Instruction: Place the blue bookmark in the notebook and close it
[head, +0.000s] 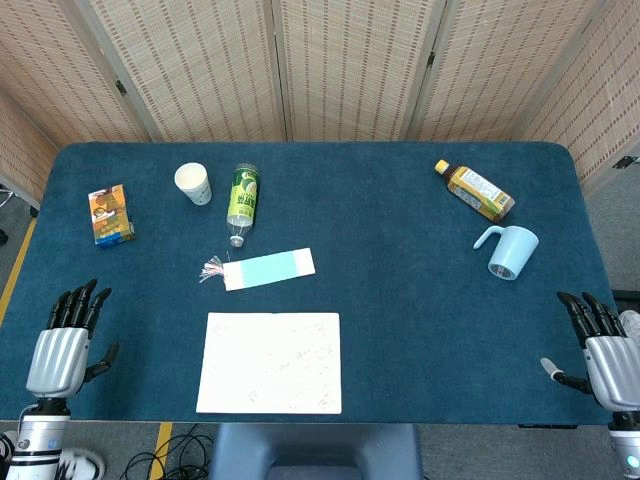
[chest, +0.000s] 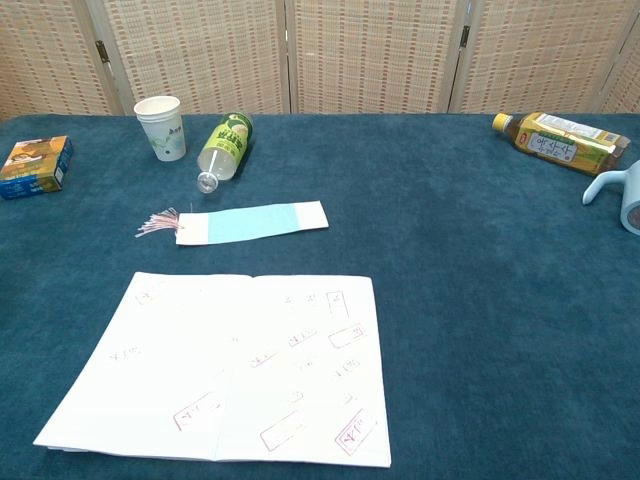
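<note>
Head view: notebook (head: 270, 362) lies open on table (head: 400, 300), blue bookmark (head: 268, 269) just beyond it; left robot hand (head: 65, 345) and right robot hand (head: 603, 345) empty, fingers extended

You're looking at the blue bookmark (head: 270, 269) lying flat, its tassel (head: 211, 269) pointing left, just beyond the white notebook (head: 270, 362), which is lying open near the table's front edge.

A staged robot test room: woven folding screens (head: 350, 65) closed off a blue-felt tabletop (head: 400, 300), with yellow floor tape (head: 160, 448) and loose cables (head: 150, 465) below its near edge.
</note>
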